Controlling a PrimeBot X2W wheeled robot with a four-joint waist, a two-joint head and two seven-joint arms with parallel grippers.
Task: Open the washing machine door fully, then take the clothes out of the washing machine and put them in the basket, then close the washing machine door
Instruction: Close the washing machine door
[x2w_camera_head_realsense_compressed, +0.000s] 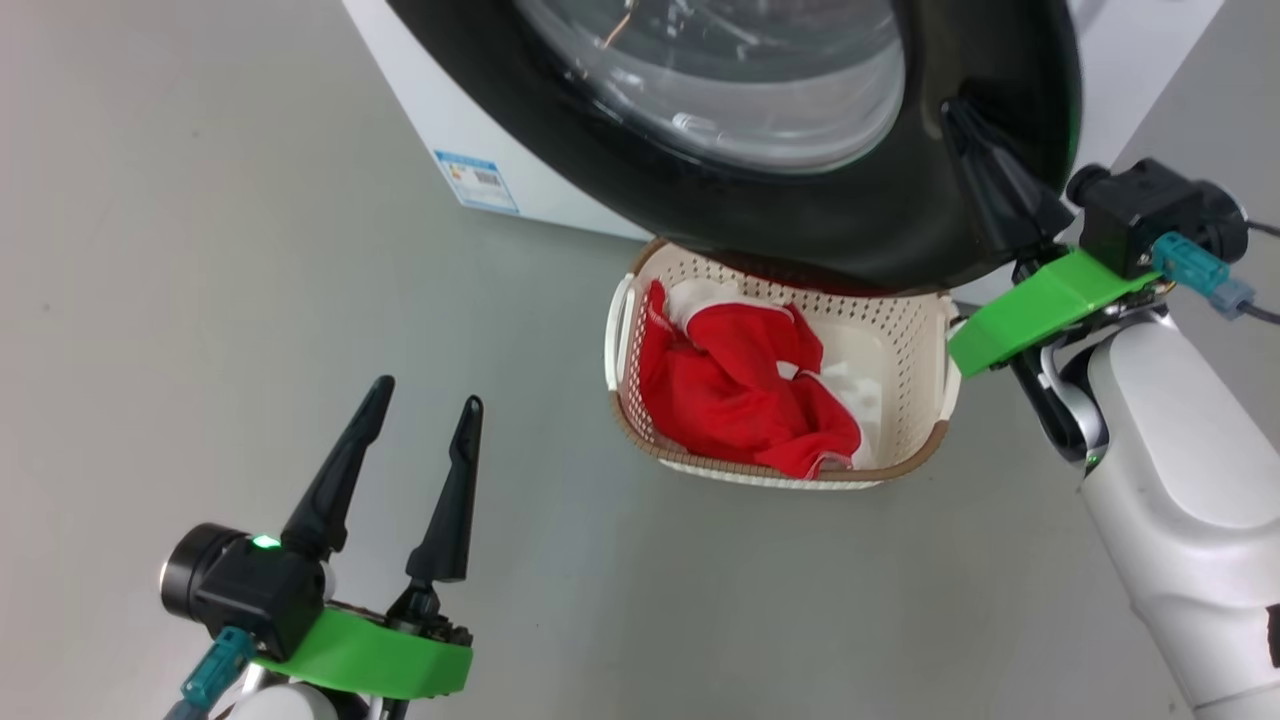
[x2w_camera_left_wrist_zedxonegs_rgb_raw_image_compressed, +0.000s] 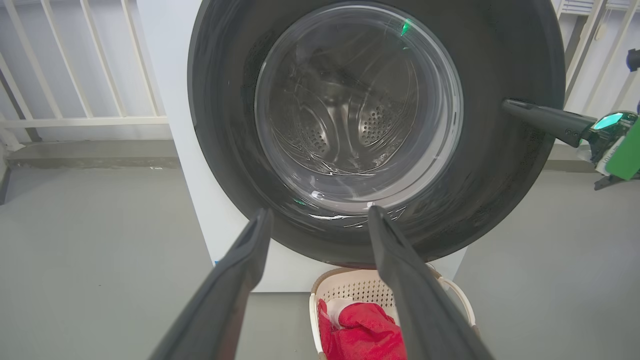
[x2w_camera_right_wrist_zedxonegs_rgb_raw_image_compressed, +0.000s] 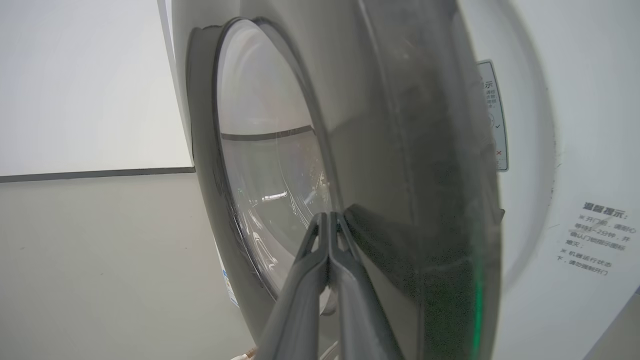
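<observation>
Right gripper (x2w_camera_right_wrist_zedxonegs_rgb_raw_image_compressed: 330, 217) pinched against door (x2w_camera_right_wrist_zedxonegs_rgb_raw_image_compressed: 400, 150); head view: clothes (x2w_camera_head_realsense_compressed: 740, 390) in basket (x2w_camera_head_realsense_compressed: 900, 325).

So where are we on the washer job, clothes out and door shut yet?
Done: the red clothes lie in the basket. In hand: the right gripper, fingers together, has its tips on the black rim of the washing machine door, which sits close to the washing machine. I cannot tell if it has latched. The left gripper hangs open, empty. Left: confirm the latch.
</observation>
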